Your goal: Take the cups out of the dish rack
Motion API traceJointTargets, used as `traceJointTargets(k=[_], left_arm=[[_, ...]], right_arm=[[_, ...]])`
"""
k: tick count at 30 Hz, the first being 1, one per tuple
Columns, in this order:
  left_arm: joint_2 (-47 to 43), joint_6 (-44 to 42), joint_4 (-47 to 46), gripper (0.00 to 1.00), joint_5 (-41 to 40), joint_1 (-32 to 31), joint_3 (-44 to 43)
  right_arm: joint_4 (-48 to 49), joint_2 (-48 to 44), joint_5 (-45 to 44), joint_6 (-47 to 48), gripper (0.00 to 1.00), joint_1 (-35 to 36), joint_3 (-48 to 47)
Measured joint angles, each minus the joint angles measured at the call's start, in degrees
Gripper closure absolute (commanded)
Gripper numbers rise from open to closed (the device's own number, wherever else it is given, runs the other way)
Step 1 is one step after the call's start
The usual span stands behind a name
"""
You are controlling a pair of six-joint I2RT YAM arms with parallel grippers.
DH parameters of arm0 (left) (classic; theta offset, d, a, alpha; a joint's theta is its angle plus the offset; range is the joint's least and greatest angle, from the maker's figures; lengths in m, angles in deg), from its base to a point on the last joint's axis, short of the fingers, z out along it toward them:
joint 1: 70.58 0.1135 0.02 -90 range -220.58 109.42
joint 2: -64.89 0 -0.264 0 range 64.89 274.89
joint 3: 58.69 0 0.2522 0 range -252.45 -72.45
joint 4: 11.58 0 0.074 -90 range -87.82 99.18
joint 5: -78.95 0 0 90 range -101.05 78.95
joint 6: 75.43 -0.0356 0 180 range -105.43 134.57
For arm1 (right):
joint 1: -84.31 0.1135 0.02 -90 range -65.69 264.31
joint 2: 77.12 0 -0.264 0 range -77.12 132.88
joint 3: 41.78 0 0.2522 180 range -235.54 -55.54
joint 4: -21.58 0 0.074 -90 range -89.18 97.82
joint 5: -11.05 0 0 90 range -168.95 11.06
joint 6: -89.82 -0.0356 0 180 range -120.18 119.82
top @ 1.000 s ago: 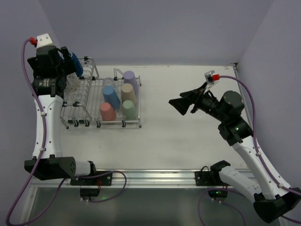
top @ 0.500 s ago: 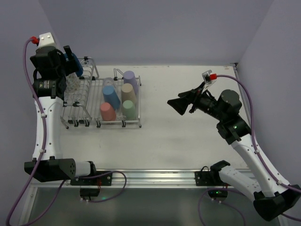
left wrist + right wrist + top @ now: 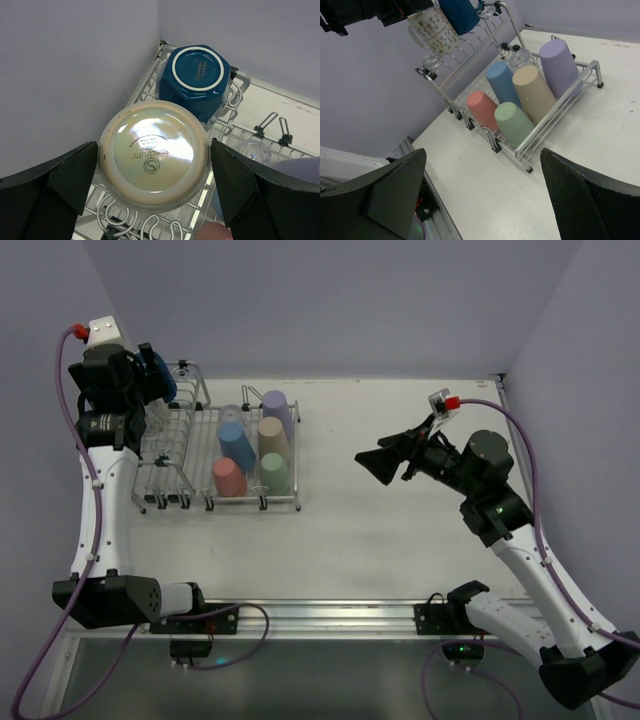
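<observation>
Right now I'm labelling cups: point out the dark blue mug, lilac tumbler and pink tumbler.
dark blue mug (image 3: 196, 75), left wrist view, upturned base.
lilac tumbler (image 3: 559, 62), right wrist view, side wall.
pink tumbler (image 3: 482, 111), right wrist view, side wall.

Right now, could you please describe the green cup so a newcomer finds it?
Find the wire dish rack on the table's left. Among its pastel cups, the green cup sits at the near right corner, beside the pink cup; no other is green.

top: overview | left wrist: close, likely downward | right wrist: distant | shared: dish rack
</observation>
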Motion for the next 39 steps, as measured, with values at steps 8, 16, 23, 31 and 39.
traceJointTargets(k=[8, 16, 23, 31, 39], left_arm=[[-0.1, -0.5, -1.7, 0.00, -0.2, 0.0, 1.0], [-1.4, -1.5, -5.5, 0.00, -0.7, 0.0, 4.2], [-1.6, -1.9, -6.4, 0.00, -0.6, 0.0, 4.9], [-2.4, -2.0, -8.9, 0.00, -1.6, 0.0, 7.0], [-4.5, -2.1, -12.6, 0.00, -1.9, 0.0, 10.7]], right_arm=[[0.0, 0.3, 0.0, 0.0, 0.01, 0.3, 0.0], [0.0, 0.7, 0.0, 0.4, 0.01, 0.6, -0.1], [0.0, 0.7, 0.0, 0.4, 0.01, 0.7, -0.1], [0.0, 0.7, 0.0, 0.4, 0.01, 1.0, -0.1], [0.0, 0.7, 0.0, 0.4, 0.01, 1.0, -0.1]])
